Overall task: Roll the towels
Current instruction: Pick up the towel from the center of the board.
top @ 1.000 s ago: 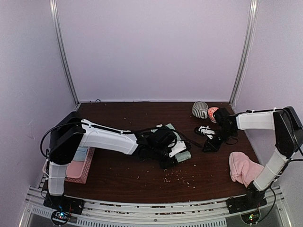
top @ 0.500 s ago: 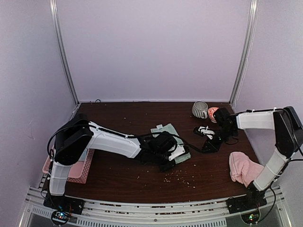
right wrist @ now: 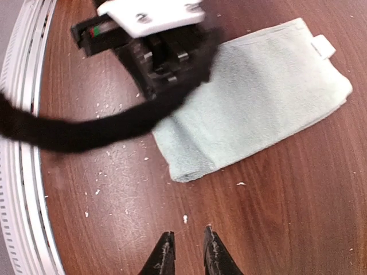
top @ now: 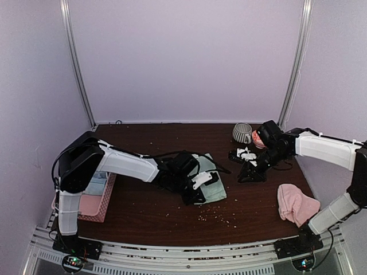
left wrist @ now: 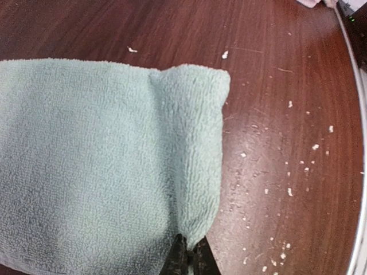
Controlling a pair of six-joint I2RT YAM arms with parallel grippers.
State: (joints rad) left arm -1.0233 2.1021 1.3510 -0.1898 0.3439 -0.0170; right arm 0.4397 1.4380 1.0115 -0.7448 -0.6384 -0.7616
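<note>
From above, the left pincer (top: pixel 196 193) sits low on the mint green towel (top: pixel 213 182), which lies folded flat near the middle of the worktop (top: pixel 149 212). The pink towel (top: pixel 296 204) lies crumpled near the right arm's base, well apart from it. The right pincer (top: pixel 246 175) hangs between the mint towel and the striped mug (top: pixel 241 133). The left wrist camera shows that pincer's fingertips (left wrist: pixel 179 258) pressed together on the towel's near edge, beside a fold, with crumbs scattered over the dark wood. The right wrist camera shows its own fingertips (right wrist: pixel 165 255) a narrow gap apart over bare wood, holding nothing, with the towel just beyond them.
</note>
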